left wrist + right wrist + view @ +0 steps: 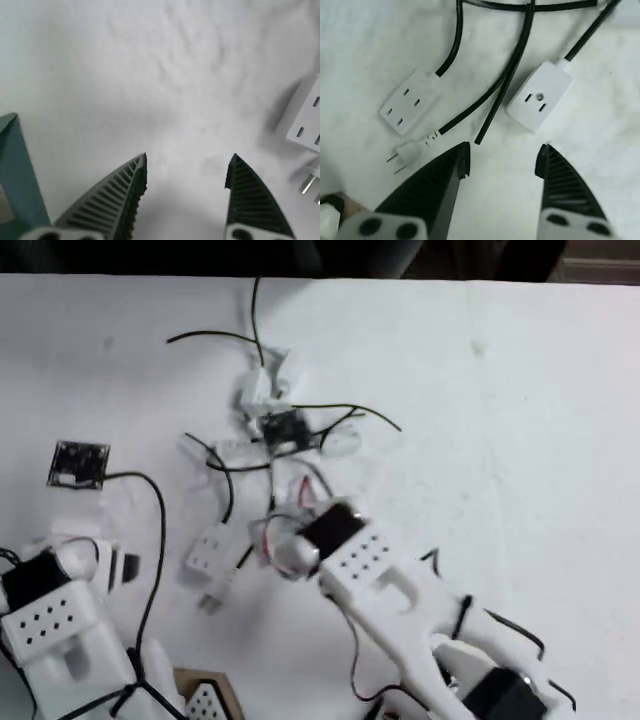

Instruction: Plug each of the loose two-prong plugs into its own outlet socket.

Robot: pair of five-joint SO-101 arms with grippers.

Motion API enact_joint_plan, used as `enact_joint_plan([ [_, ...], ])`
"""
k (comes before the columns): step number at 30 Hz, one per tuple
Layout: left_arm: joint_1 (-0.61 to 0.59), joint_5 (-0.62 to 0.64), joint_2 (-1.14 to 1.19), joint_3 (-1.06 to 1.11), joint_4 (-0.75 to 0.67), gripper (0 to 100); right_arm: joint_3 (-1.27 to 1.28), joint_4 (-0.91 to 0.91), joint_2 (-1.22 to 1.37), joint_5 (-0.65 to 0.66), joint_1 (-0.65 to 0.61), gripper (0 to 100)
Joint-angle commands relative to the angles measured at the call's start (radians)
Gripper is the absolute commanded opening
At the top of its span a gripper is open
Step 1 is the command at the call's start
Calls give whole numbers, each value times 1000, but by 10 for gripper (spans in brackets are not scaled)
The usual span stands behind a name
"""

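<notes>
Left gripper point(185, 195): fingers apart, empty, low centre of its wrist view; socket block point(306, 117) and the bare-pronged two-prong plug point(310, 182) sit at the right edge, clear of the fingers. Right gripper point(502, 155): fingers apart, empty, bottom centre; plug loose at lower left near the block, second outlet point(539, 95) upper right. Insertion judged not begun.

The left arm point(45, 625) and right arm point(400, 590) have white shells dotted with small holes, black motors and thin black cables. Their fingers point(437, 185) are dark, ribbed, tapered.
</notes>
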Motion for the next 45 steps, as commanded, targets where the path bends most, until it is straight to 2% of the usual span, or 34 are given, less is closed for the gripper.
enact_joint_plan([
  [1,-13,12,-28,52,-54,260,-52,8,38,-11,-87,218],
  [5,-13,87,-31,117,-104,260,-66,1,102,-12,-120,217],
  [12,-13,144,-31,144,-121,260,-193,1,257,-77,-124,110],
  [20,-15,144,-31,147,-121,260,-316,4,469,-92,-124,170],
  [33,-68,140,-31,149,-123,260,-470,7,690,-204,-151,170],
  [45,-68,140,-31,149,-123,260,-463,10,803,-201,-173,145],
])
